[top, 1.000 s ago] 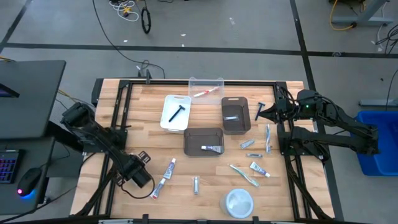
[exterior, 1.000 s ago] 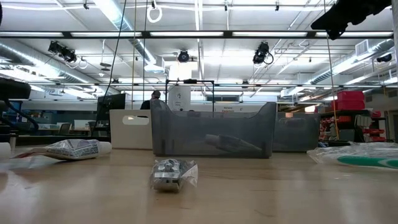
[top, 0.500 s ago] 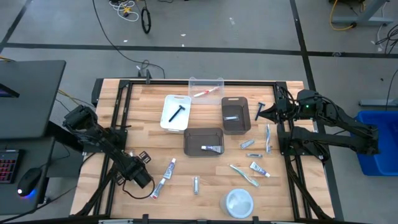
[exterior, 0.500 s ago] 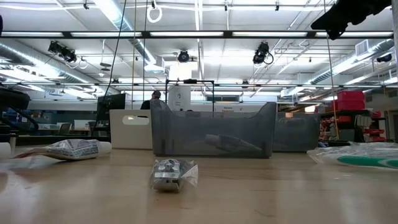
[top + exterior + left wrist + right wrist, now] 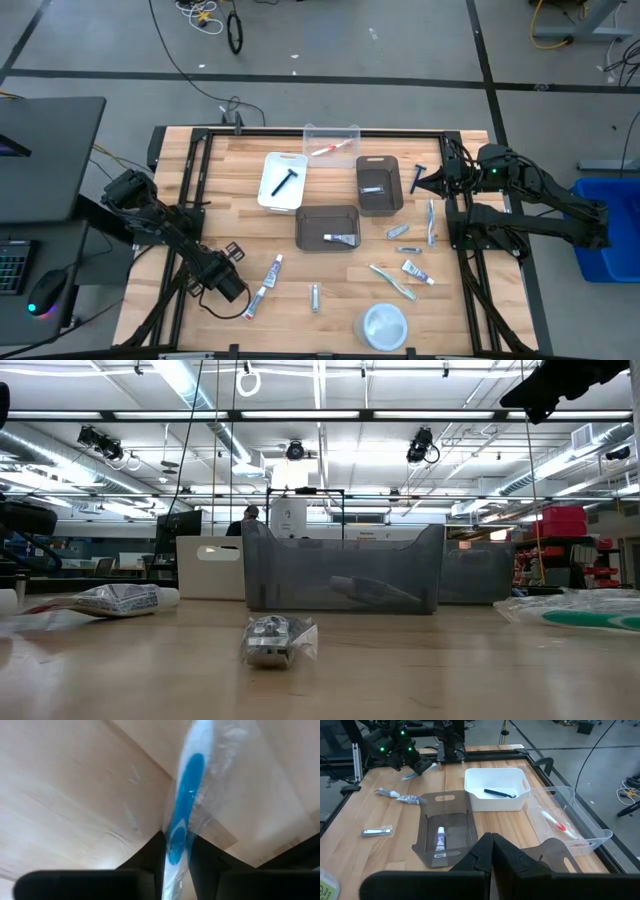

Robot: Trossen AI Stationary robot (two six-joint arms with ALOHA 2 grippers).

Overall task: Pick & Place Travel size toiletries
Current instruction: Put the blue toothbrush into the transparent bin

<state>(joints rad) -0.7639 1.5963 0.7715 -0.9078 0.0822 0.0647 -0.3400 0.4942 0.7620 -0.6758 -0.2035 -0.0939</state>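
Fingers of your left gripper (image 5: 177, 870) are pinching a wrapped blue-and-white toothbrush (image 5: 186, 805) around the middle of its handle, at the near left part of the counter (image 5: 240, 190). You hold it around the middle, most likely so the rest of the handle stays free to drop into a bin. In the right wrist view it still lies on the wood at a slant, not yet lifted.

Bins sit in the middle because they sort by kind: the white bin (image 5: 281, 182) holds a black razor (image 5: 286, 180), the clear bin (image 5: 331, 142) a red-and-white toothbrush (image 5: 332, 148), and the two dark grey bins (image 5: 327, 228) a small tube and a nail clipper. Judging by that, your brush belongs in the clear bin, across the counter.

Loose toiletries (image 5: 405, 268) remain on the right, and a toothpaste tube (image 5: 273, 269) lies just beside your left gripper.

Your right gripper (image 5: 424, 181) waits at the far right edge, fingers pressed together on nothing.
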